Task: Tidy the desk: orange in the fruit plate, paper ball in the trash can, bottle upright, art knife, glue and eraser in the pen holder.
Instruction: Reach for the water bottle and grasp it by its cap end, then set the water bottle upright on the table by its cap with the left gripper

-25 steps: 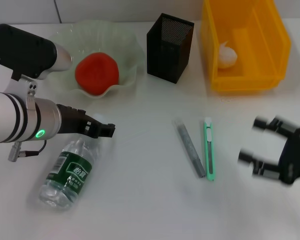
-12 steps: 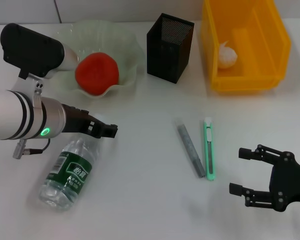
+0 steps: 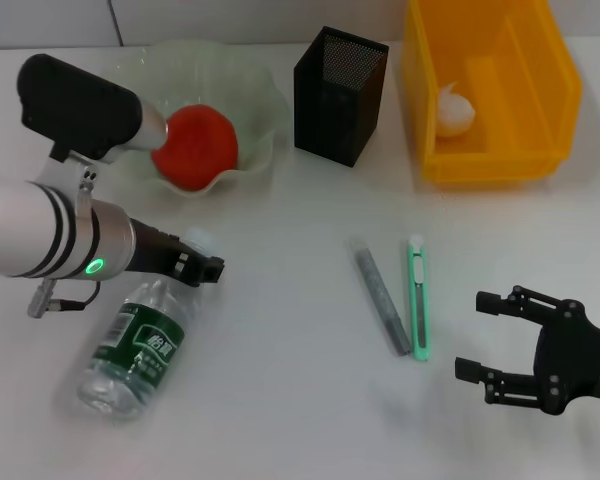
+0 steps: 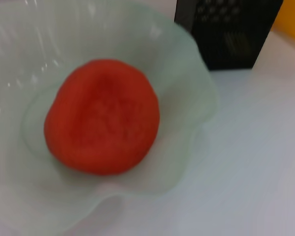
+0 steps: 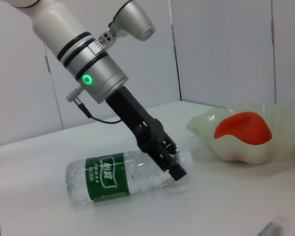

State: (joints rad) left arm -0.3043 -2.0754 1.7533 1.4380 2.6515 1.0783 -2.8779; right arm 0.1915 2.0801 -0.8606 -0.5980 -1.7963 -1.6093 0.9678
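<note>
The bottle (image 3: 140, 345) lies on its side on the desk (image 3: 280, 400), cap toward the fruit plate; it also shows in the right wrist view (image 5: 123, 177). My left gripper (image 3: 205, 268) is down at its neck, by the cap, also seen in the right wrist view (image 5: 173, 164). The orange (image 3: 195, 145) sits in the fruit plate (image 3: 255, 95). The paper ball (image 3: 456, 110) lies in the trash can (image 3: 420, 120). The art knife (image 3: 418, 310) lies beside a grey speckled stick (image 3: 382, 300). My right gripper (image 3: 502, 340) is open and empty, right of the knife. The pen holder (image 3: 338, 95) stands upright.
The left wrist view shows the orange (image 4: 102, 115) in the plate (image 4: 187, 73) with the pen holder (image 4: 228, 32) behind. The left arm's grey forearm (image 3: 40, 240) reaches across the desk's left side above the bottle.
My right gripper has moved left and toward the near edge, then held about still. My left gripper has lowered a little toward the bottle's neck.
</note>
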